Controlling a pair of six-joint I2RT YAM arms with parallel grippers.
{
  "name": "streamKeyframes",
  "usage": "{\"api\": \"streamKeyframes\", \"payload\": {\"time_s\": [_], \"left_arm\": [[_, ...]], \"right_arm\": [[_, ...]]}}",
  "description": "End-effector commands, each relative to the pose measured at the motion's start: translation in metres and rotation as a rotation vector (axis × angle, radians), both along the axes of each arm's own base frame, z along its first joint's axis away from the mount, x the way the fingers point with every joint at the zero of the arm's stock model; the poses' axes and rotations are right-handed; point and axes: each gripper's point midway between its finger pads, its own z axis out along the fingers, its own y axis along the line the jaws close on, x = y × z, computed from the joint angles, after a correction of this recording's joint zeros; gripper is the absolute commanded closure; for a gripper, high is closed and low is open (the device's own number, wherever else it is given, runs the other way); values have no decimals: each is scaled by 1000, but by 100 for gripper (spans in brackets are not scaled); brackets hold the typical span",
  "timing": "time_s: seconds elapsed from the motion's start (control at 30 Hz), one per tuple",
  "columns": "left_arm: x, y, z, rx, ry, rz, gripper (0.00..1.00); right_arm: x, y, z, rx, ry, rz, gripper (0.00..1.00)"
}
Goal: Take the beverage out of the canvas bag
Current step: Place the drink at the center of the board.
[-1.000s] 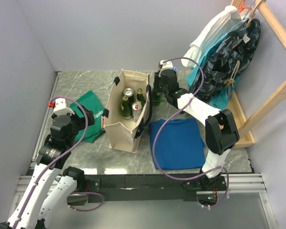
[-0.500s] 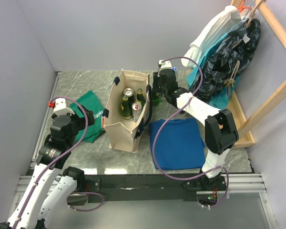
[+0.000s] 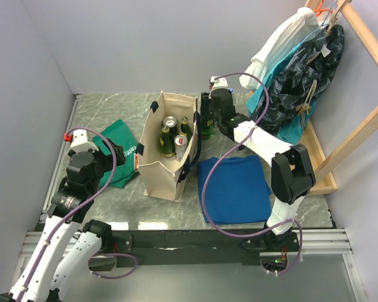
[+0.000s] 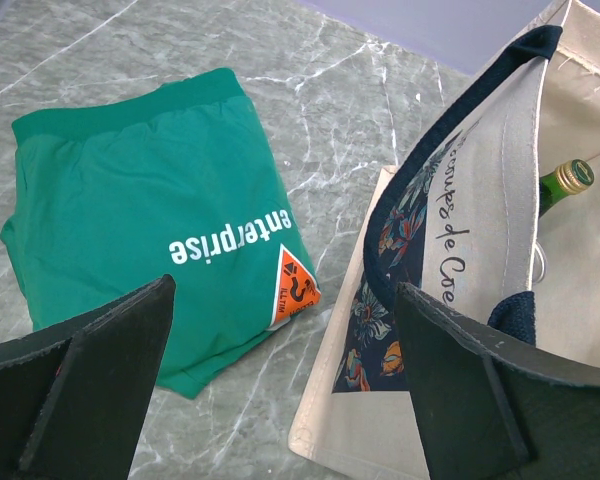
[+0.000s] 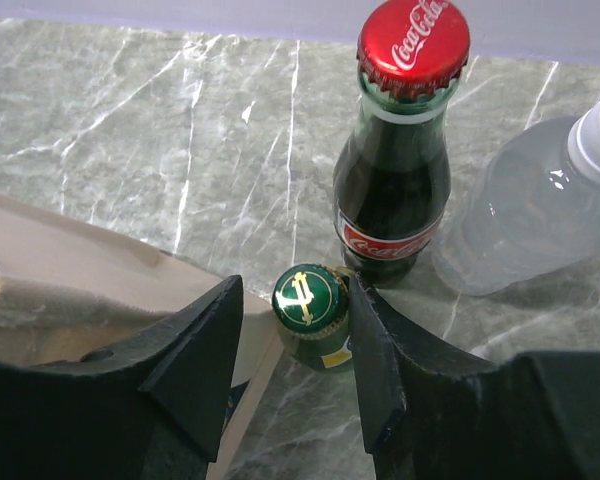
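The canvas bag point(image 3: 159, 171) stands open mid-table, with cans point(image 3: 170, 123) and green bottles point(image 3: 167, 142) inside. One green bottle with a gold cap point(image 4: 565, 180) shows in the bag point(image 4: 450, 420) in the left wrist view. My right gripper point(image 3: 206, 117) is just right of the bag point(image 5: 60, 290). It point(image 5: 298, 300) is open around the green-capped bottle point(image 5: 310, 300), which stands on the table; the right finger touches the cap, the left stands apart. My left gripper point(image 4: 285, 292) is open and empty just left of the bag, and shows in the top view too point(image 3: 113, 153).
A Coca-Cola bottle point(image 5: 400, 190) and a clear water bottle point(image 5: 530, 230) stand just behind the green-capped bottle. A green cloth point(image 4: 150, 220) lies left of the bag, a folded blue cloth point(image 3: 233, 189) right of it. Clothes point(image 3: 296, 69) hang on a wooden rack point(image 3: 356, 132) at far right.
My right gripper has barely moved over the bottles beside the bag. The left arm has not moved.
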Motion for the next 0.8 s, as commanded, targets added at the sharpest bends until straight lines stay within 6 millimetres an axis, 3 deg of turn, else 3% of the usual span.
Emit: {"api": "streamKeyframes", "payload": {"time_s": [0.0, 0.2, 0.4, 0.63, 0.67, 0.77], "left_arm": [[0, 0, 26, -15, -67, -2, 4], [0, 0, 26, -15, -71, -4, 4], [1, -2, 25, -17, -64, -11, 4], [0, -2, 25, -15, -64, -12, 4], [-1, -2, 24, -17, -62, -11, 4], [-2, -1, 27, -19, -71, -8, 4]], "right_arm": [[7, 4, 60, 81, -133, -24, 46], [4, 1, 64, 81, -137, -33, 45], [-9, -2, 82, 75, -167, -28, 44], [-29, -14, 129, 84, -234, -28, 43], [-34, -15, 127, 76, -219, -22, 42], [-45, -17, 145, 88, -240, -3, 41]]}}
